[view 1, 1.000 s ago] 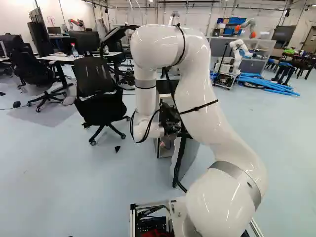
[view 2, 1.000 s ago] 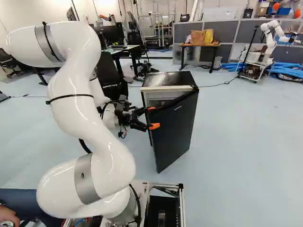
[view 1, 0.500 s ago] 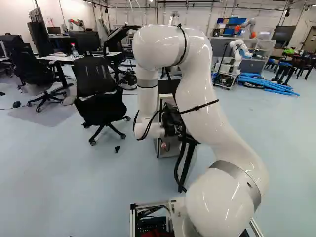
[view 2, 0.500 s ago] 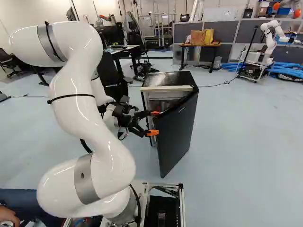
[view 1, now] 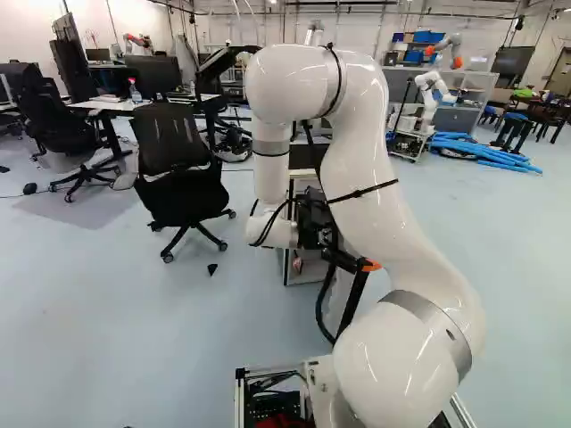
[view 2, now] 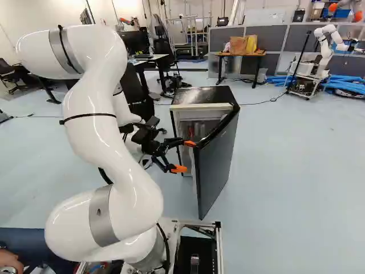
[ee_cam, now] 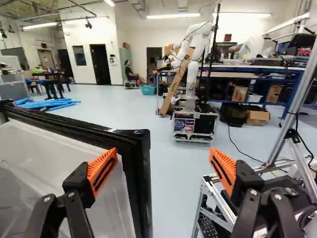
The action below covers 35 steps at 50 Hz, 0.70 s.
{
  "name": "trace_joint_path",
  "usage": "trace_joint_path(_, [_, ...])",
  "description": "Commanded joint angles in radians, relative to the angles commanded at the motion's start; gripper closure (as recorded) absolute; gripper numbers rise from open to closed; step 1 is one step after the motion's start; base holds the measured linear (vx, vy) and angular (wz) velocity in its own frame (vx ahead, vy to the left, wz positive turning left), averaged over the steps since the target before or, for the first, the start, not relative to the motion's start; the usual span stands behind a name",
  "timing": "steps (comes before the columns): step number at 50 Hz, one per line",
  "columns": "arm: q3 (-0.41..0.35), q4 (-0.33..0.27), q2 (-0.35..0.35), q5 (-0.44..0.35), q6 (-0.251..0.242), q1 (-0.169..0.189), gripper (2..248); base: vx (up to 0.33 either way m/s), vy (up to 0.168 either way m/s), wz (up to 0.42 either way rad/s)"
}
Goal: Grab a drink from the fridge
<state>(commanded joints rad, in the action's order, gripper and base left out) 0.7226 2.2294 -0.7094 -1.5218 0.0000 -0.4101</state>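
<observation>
The gripper (view 2: 185,156) stands open at the free edge of the black fridge door (view 2: 215,165), which is ajar, in the right base view. In the wrist view, the gripper (ee_cam: 164,153) has its orange pads wide apart; one finger is over the door's pale inner side (ee_cam: 64,163), and the black door edge (ee_cam: 141,173) runs between the fingers, not gripped. Behind the door, the fridge (view 2: 201,98) shows part of its inside, with a small red thing (view 2: 191,131) and pale upright shapes, too small to identify. The left base view shows the fridge partly hidden by the arm.
An office chair (view 1: 178,169) stands left of the arm in the left base view. Another robot (ee_cam: 192,64) on a wheeled base stands beyond the door in the wrist view. Beside one finger there are a metal cart frame (ee_cam: 213,198) and a slanting pole (ee_cam: 292,109).
The fridge door has swung further open, showing more of the inside. The gripper has moved toward the base and turned along with the door edge. The base has not moved.
</observation>
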Motion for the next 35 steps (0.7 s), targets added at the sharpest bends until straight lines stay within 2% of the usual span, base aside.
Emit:
trace_joint_path(14, [0.046,0.025,0.009,0.015,0.000,0.050,3,0.000,0.000,0.000])
trace_joint_path(35, [0.116,0.037,0.015,0.080,0.000,0.119,3,0.000,0.000,0.000])
